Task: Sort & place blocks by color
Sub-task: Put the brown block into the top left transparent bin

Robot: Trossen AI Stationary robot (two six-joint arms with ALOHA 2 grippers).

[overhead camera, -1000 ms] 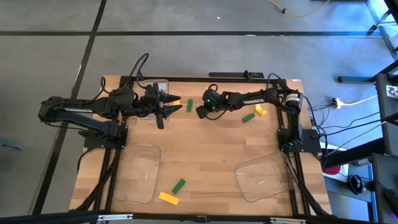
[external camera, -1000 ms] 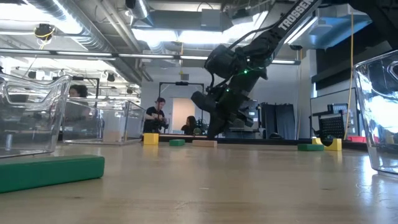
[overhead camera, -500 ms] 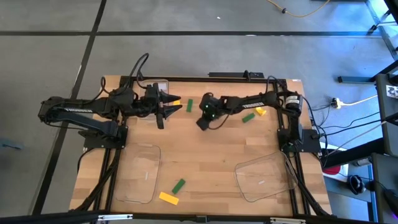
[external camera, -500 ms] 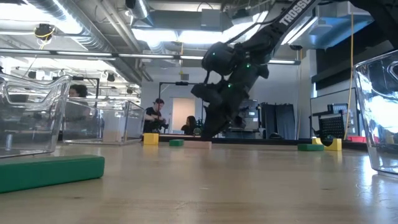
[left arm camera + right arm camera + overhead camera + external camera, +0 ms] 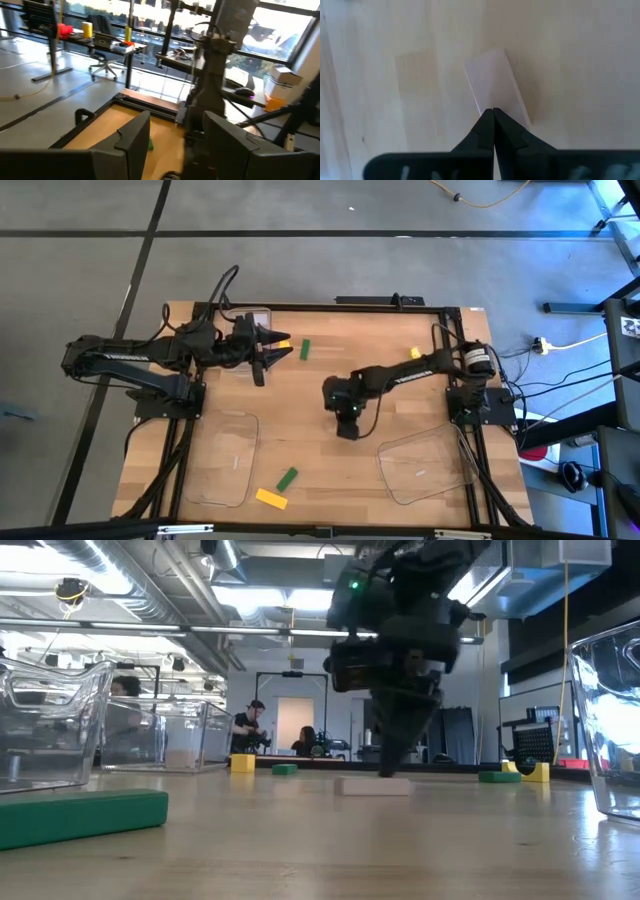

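One tan block (image 5: 496, 82) matters here, lying flat on the bare wood near the middle of the table (image 5: 300, 430), and the right gripper (image 5: 348, 423) is right on it: in the right wrist view the two dark fingers are pressed together into a single point whose tip rests at the block's near short edge. From that tip the block runs away toward roughly 11 o'clock in that picture, so its long axis lies nearly in line with the closed fingers, a little skewed. The low view shows the same pale block (image 5: 372, 785) lying flat under the pointed tip. With jaws closed and holding nothing, this arm looks set to open and pick up the block, not nudge or slide it; the pick first needs the fingers spread across the narrow width. The left gripper (image 5: 272, 352) sits well apart at about 10 o'clock on the table, jaws parted and empty, near a yellow block (image 5: 284, 344) and a green block (image 5: 305, 349), so the right arm is clearly the nearer one.
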